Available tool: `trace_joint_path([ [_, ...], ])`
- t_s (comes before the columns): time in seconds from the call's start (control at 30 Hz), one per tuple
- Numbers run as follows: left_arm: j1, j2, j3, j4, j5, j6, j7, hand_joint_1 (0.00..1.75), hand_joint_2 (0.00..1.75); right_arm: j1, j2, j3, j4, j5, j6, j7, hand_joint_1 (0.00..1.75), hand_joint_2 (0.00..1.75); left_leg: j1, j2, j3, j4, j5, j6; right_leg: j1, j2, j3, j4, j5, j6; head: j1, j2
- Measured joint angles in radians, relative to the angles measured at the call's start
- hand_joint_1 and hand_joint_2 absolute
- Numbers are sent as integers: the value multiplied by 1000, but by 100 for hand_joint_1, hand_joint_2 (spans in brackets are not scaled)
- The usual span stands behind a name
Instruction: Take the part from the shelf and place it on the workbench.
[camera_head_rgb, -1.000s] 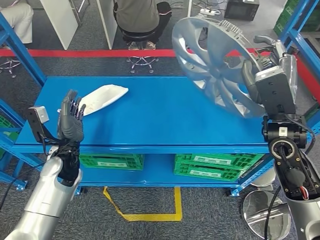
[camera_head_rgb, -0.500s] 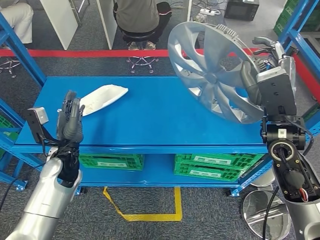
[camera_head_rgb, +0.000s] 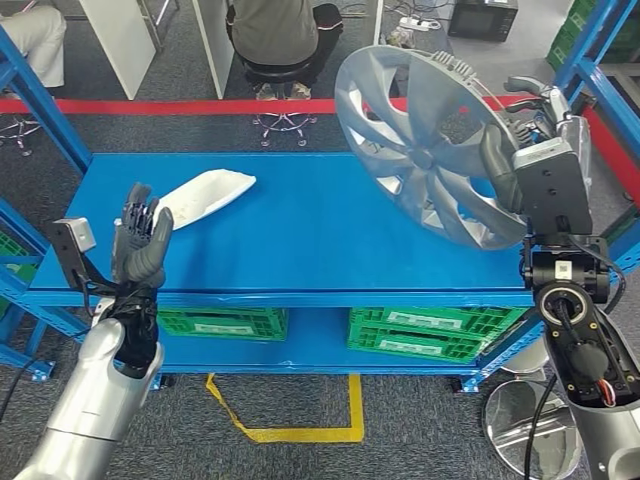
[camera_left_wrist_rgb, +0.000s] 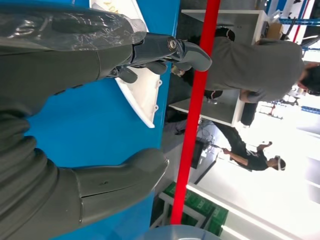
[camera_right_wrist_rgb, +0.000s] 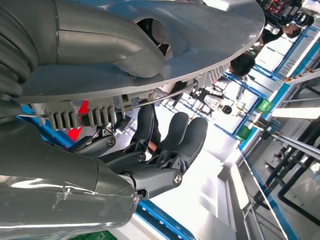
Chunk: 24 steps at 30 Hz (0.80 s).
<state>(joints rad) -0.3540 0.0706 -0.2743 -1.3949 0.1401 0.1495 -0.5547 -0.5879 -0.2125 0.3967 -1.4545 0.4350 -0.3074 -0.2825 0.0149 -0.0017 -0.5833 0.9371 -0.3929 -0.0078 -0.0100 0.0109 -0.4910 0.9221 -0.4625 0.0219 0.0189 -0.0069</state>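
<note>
Item one: wheel cover (camera_head_rgb: 423, 140), silver, spoked, round. Location — held tilted in the air above the far right part of the blue surface (camera_head_rgb: 324, 240), its lower rim close over the surface's right end; whether it touches cannot be told. The right robot hand (camera_head_rgb: 521, 140) grips it at the right rim: in the right wrist view the thick grey thumb (camera_right_wrist_rgb: 109, 42) lies across the smooth face of the wheel cover (camera_right_wrist_rgb: 211, 30), and the dark fingers (camera_right_wrist_rgb: 170, 145) curl behind the ribbed back edge.

Item two: left robot hand (camera_head_rgb: 140, 245), raised at the near left edge of the surface, fingers together and pointing up, thumb spread away from them and holding nothing. In the left wrist view the left robot hand (camera_left_wrist_rgb: 75, 125) shows its thumb and dark fingers well apart, with blue surface between them.

Item three: white plastic piece (camera_head_rgb: 204, 195), long and flat, pointed at its right end, lying on the far left part of the surface — just beyond the left robot hand's fingertips, not touching them as far as can be seen.

Item four: green crates (camera_head_rgb: 434, 335) on the lower level under the surface.

Item five: a seated person (camera_head_rgb: 275, 40) on a chair, beyond the red floor line (camera_head_rgb: 189, 105) at the far side.

Item six: yellow floor marking (camera_head_rgb: 302, 425) near the robot.
</note>
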Motion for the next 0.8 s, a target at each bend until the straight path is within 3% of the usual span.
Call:
trace_joint_path([
  [0.8,7,8,0,-23,-9,0,4,0,175,9,0,1,-8,-30,31,4,175,175,0,0,0,0,0,0,0,-1,0,0,0,0,0,0],
])
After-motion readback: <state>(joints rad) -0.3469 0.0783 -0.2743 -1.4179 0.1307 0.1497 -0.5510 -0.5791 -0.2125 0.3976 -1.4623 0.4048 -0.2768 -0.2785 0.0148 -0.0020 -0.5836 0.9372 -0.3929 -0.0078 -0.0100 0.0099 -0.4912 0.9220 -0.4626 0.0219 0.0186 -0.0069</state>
